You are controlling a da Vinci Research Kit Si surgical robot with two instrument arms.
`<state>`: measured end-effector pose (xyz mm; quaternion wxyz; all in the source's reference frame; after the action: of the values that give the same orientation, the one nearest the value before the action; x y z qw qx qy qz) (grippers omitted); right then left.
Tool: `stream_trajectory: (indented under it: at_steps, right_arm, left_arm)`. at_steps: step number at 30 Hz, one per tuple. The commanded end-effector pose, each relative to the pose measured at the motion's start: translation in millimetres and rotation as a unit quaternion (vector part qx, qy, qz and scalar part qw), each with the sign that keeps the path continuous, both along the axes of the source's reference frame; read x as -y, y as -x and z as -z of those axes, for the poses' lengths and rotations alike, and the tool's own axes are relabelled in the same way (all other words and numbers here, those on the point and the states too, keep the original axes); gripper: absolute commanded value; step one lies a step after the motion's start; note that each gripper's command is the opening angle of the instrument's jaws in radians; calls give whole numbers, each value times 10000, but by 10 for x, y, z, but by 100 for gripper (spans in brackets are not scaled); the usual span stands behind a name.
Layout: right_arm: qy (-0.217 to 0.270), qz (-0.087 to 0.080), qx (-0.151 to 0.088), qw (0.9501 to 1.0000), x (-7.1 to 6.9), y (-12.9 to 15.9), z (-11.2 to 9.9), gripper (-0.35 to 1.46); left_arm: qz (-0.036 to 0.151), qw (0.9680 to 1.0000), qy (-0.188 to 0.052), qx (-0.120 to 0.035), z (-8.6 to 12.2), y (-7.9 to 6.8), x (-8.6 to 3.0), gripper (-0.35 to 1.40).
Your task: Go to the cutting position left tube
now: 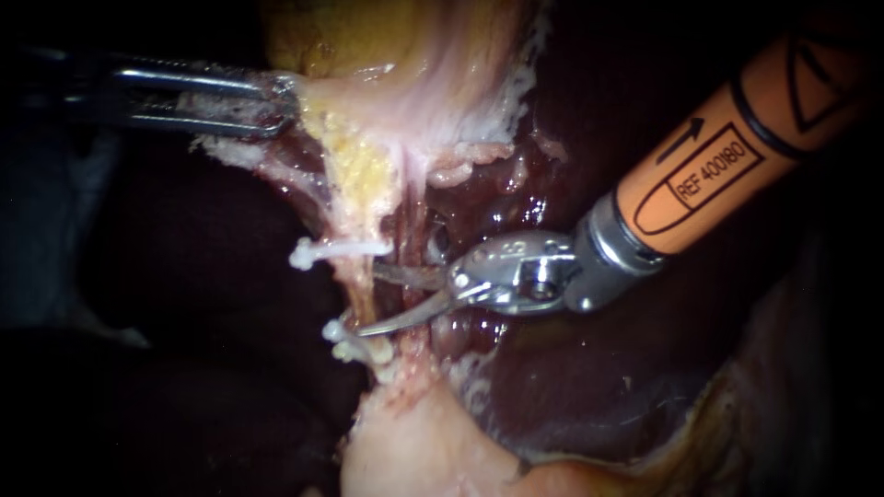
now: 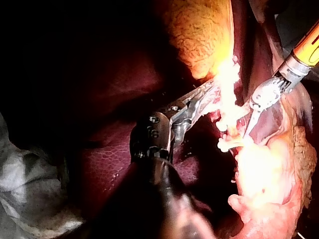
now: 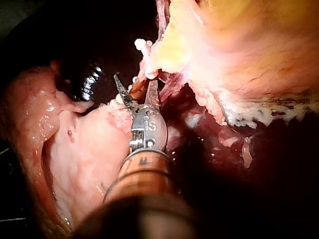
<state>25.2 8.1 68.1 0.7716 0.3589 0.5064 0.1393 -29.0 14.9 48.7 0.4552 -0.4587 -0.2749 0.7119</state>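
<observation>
The left tube runs down from the gallbladder, pale and thin. One white clip sits on it above and two more sit close together below. My right instrument, on an orange shaft, holds two thin blades open, and the tube stretch between the clips lies in their gap. The right wrist view shows the blades spread on either side of the tube. At the upper left, my left instrument is shut on the gallbladder's edge and holds it taut; its jaws grip pale tissue.
Dark liver lies under and to the right of the blades. A second reddish tube runs just right of the clipped one. Pale fatty tissue bulges below the lower clips.
</observation>
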Motion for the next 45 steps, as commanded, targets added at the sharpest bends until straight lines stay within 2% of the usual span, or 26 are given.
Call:
stream_trajectory:
  at_steps: [1, 10, 20, 24, 31, 36, 45]
  right_arm:
    - [1, -20, -19, 10000, 1, -4, 1, 145]
    - [-90, -161, -82, 9998, 6, -37, 7, 141]
    - [-127, -251, -218, 9994, 10, -56, 17, 140]
    - [-162, -268, -267, 9992, 9, -57, 30, 140]
    - [-266, -316, -400, 9983, 4, -56, 64, 140]
    - [-321, -345, -512, 9976, 7, -57, 84, 140]
    - [-328, -347, -548, 9974, 12, -60, 94, 140]
  left_arm:
    - [2, 10000, 1, -2, 0, 0, 0, -35]
    - [4, 10000, 0, -3, 0, 1, 0, -35]
    - [10, 10000, 1, -7, 0, 3, -1, -35]
    - [9, 10000, 1, -6, 0, 3, -1, -35]
    - [8, 10000, 1, -5, 0, 2, -1, -35]
    - [6, 10000, 1, -4, 0, 2, 0, -35]
    - [5, 10000, 0, -4, 0, 1, -1, -35]
